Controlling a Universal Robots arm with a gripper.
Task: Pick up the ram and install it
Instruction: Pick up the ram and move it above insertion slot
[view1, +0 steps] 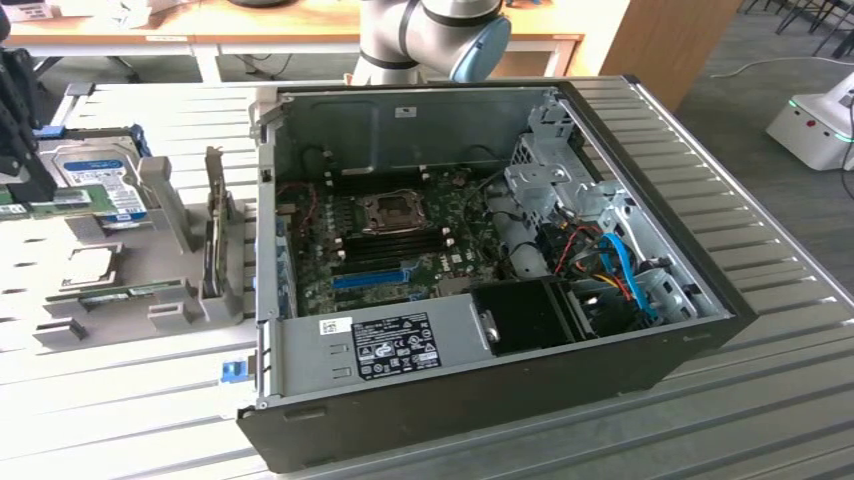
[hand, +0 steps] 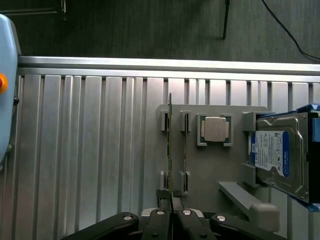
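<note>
The ram (hand: 170, 145) is a thin green stick seen edge-on, lifted clear of the grey holder tray, where a second green stick (hand: 185, 150) stands. My gripper (hand: 171, 199) is shut on the ram's near end, its black fingers (hand: 159, 222) pressed against both faces. The ram's far end reaches past the tray's edge. In the exterior view the dark gripper (view1: 16, 110) hangs at the far left over the tray (view1: 80, 320), with a strip of green board (view1: 40, 208) below it. The open computer case (view1: 467, 250) with its motherboard (view1: 387, 235) lies to the exterior view's right.
A silver hard drive with a blue label (hand: 277, 155) (view1: 100, 180) and a square processor (hand: 215, 130) (view1: 87, 265) sit on the same tray. The tray and the case rest on a ribbed metal table (hand: 90, 150). The arm's base (view1: 420, 40) stands behind the case.
</note>
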